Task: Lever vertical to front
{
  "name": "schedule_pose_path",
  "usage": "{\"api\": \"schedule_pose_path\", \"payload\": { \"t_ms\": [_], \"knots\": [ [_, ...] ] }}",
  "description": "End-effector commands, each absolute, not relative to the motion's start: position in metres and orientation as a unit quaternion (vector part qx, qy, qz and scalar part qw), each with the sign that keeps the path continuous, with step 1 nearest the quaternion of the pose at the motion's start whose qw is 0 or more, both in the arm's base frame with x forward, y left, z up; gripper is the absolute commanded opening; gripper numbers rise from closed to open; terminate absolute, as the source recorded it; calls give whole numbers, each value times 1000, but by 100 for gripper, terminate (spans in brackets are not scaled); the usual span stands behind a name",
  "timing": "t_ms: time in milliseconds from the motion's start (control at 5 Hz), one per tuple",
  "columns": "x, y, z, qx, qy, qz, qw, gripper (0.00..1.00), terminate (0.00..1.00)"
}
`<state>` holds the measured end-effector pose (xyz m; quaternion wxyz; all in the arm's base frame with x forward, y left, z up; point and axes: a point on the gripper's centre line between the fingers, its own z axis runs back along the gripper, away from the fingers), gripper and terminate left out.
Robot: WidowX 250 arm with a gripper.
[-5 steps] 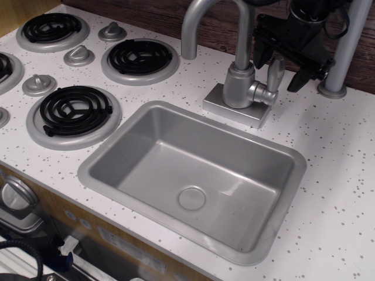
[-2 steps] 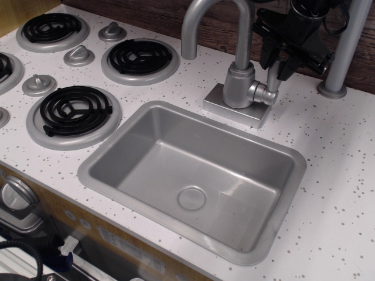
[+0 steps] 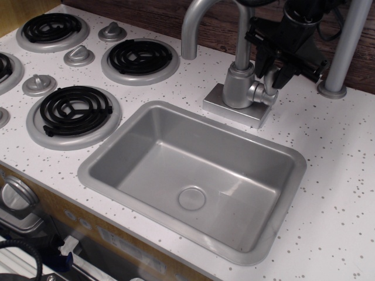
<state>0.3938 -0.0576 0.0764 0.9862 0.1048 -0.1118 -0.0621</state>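
My end effector (image 3: 271,73) is at the tap (image 3: 239,85), its black fingers (image 3: 262,58) straddling the lever (image 3: 270,82). The lever rises upright from its round hub on the right side of the tap body. Its upper part is hidden between the fingers, so I cannot tell whether they are gripping it. The tap stands on the white speckled table (image 3: 334,175) just behind the sink (image 3: 105,158).

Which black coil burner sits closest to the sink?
The front burner, just left of the sink rim. The other full-view burners sit farther back.
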Motion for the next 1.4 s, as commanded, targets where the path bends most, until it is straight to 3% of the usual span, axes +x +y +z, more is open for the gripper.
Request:
{"api": "schedule_pose_path", "payload": {
  "t_ms": [0,600,800,1200],
  "knots": [
    [390,-52,69,82,-88,-61,991,0,0],
    [380,-50,45,53,-86,-48,994,0,0],
    [377,-50,50,61,-83,-46,994,100,0],
    [353,-48,76,99,-78,-22,992,100,0]
  ]
}}
